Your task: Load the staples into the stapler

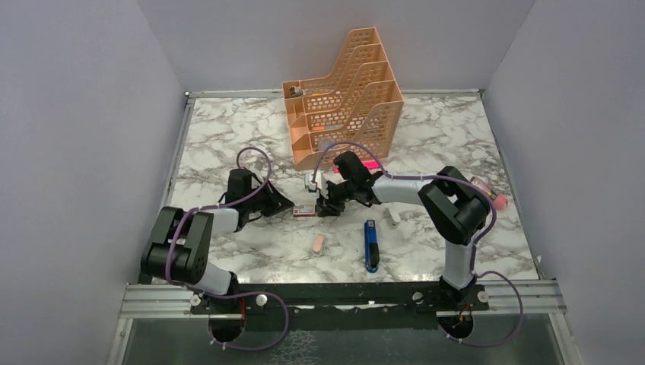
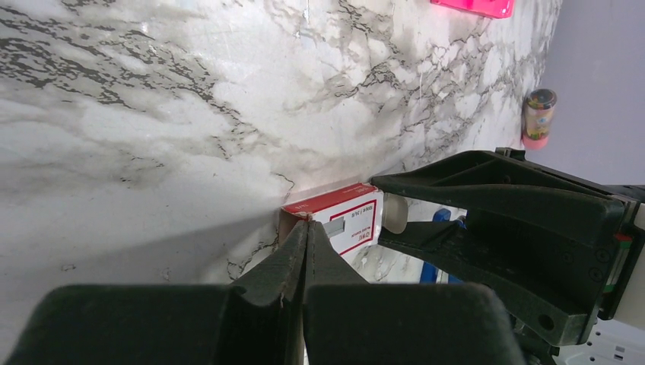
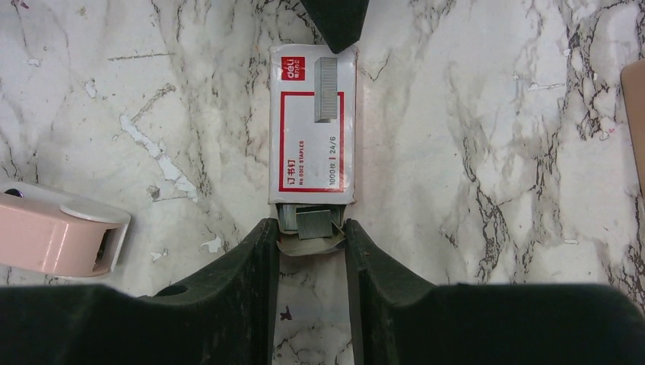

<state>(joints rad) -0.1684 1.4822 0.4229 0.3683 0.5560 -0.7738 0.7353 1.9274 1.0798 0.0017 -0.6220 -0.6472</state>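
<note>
The staples box [image 1: 304, 210], white with a red label, lies flat between my two grippers. In the right wrist view the box [image 3: 312, 125] has its grey inner tray of silvery staples [image 3: 308, 226] sticking out of the near end. My right gripper [image 3: 308, 237] is closed on the sides of that tray. My left gripper [image 2: 306, 226] is shut, and its tips touch the box's other end [image 2: 338, 220]; it shows in the right wrist view as a black tip [image 3: 335, 23]. The blue stapler [image 1: 370, 245] lies untouched nearer the front, right of the box.
An orange file organiser [image 1: 346, 91] stands at the back. A bright-pink bar [image 1: 370, 163] lies in front of it. A peach-pink oblong piece [image 1: 319, 243] lies left of the stapler. A pale pink-and-white object [image 3: 53, 236] lies beside my right gripper. A small jar [image 2: 539, 114] lies on its side at the right edge.
</note>
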